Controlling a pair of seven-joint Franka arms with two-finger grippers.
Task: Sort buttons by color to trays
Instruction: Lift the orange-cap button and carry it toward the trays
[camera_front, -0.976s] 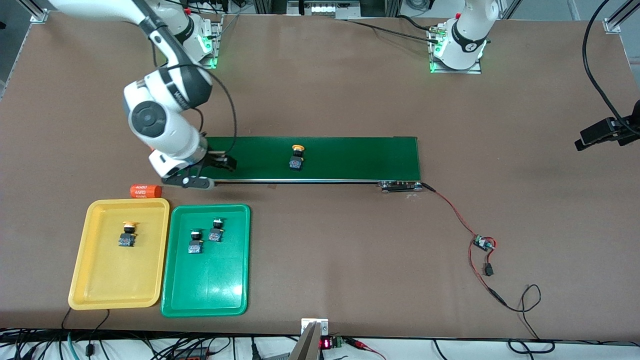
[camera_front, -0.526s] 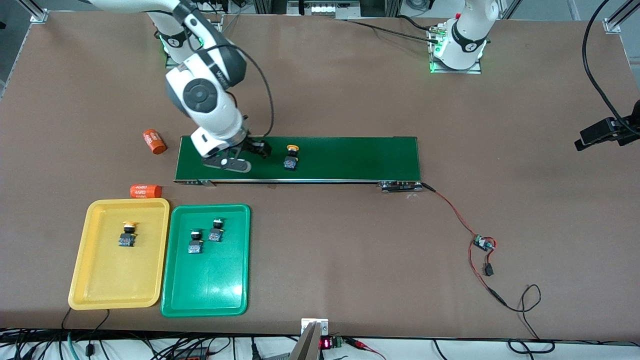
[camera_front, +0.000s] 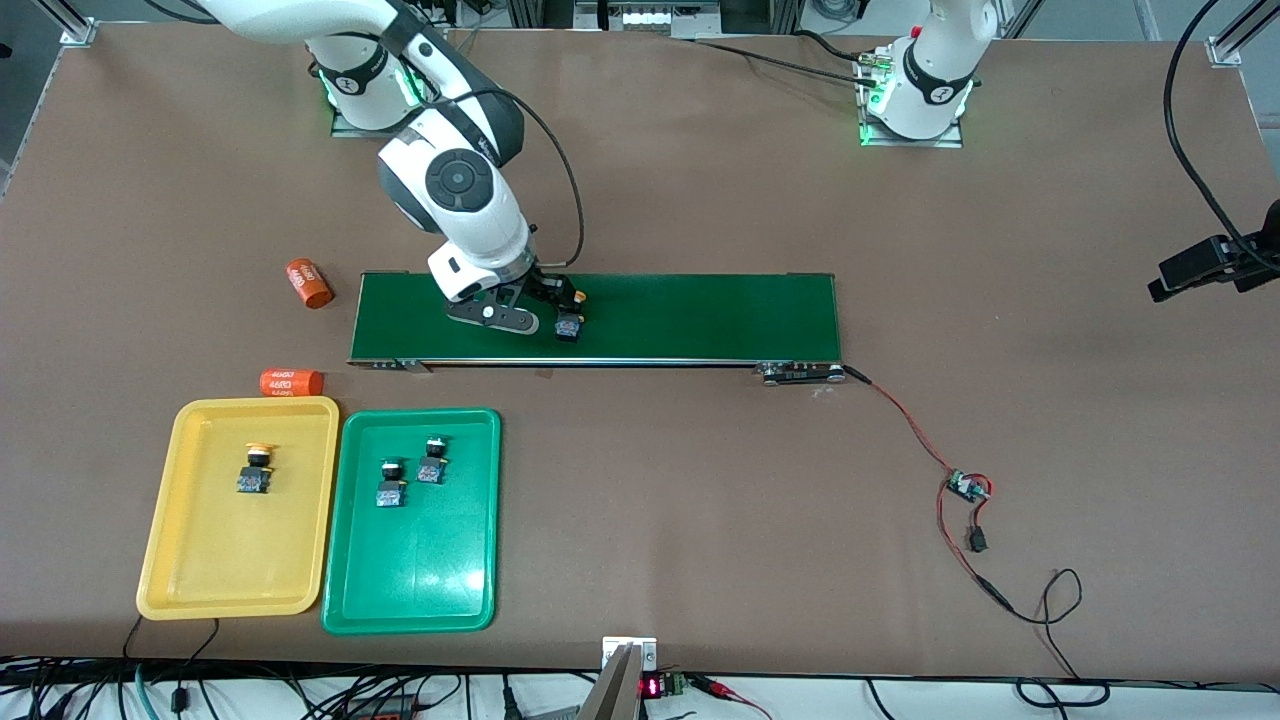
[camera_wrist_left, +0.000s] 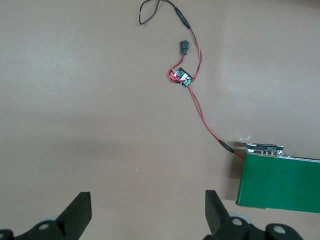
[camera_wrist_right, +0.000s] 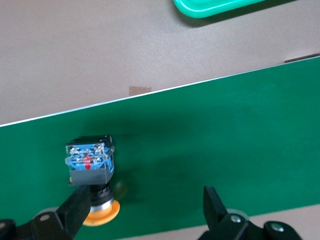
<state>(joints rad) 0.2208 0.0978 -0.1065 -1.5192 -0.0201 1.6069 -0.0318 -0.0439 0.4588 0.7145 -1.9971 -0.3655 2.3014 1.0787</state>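
Trays: yellow tray (camera_front: 190, 520) holds one button (camera_front: 256, 470), green tray (camera_front: 420, 570) two; claws apart.

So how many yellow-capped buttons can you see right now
2. One yellow-capped button sits in the yellow tray; the other is on the conveyor belt, by the open right gripper. None seem hidden.

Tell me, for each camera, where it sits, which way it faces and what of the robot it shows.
Front view: high across the table, facing both arm bases; shows the right hand over the long dark-green conveyor belt.
Left wrist view: looks down on bare brown table and the red wire; left hand open.
Right wrist view: looks down on the belt; right hand open beside the yellow-capped push button.
Shared: belt, in all three.
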